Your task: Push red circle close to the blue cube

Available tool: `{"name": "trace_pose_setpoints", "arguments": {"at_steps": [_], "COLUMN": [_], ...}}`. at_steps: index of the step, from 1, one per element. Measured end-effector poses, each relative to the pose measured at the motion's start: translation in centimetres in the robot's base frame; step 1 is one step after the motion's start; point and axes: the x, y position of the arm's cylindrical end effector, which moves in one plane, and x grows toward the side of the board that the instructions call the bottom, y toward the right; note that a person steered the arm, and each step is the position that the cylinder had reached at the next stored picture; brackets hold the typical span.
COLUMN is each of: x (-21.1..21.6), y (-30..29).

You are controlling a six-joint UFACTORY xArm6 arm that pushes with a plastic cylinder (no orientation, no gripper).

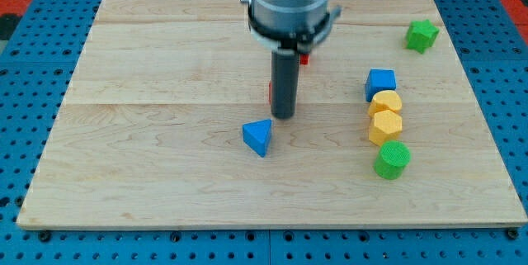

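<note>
My tip (284,116) sat near the middle of the wooden board (148,166), at the bottom of a straight dark rod (285,83). The rod hung down from the big grey arm (289,1) at the view's top. I had no pincer on this arm, only the rod, so there was nothing to open or close.

Just behind the rod I could see small bits of red. One thin red sliver (270,93) showed on the rod's left side, and another red bit (304,59) peeked out higher up on its right, under the grey arm. The rod hid most of them, so I could not tell which one was the red circle, or its shape.

Below my tip and a little to the view's left lay a blue triangle block (258,137), near the tip but not touching it.

Off to the view's right stood the blue cube (380,82), well apart from my tip. Right under it came a yellow block (385,102), then a second yellow block (385,126), then a green round block (392,159), all packed in a line going down.

Far away in the view's top right corner sat a green star-like block (421,35), alone
</note>
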Motion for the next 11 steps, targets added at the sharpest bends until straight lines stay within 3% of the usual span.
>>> {"name": "trace_pose_setpoints", "arguments": {"at_steps": [1, 3, 5, 6, 8, 10, 11], "x": [-3.1, -6.4, -5.9, -8.4, -7.9, -13.0, -11.1], "y": [1.2, -6.8, 1.2, -0.2, 8.5, 9.4, 11.0]}}
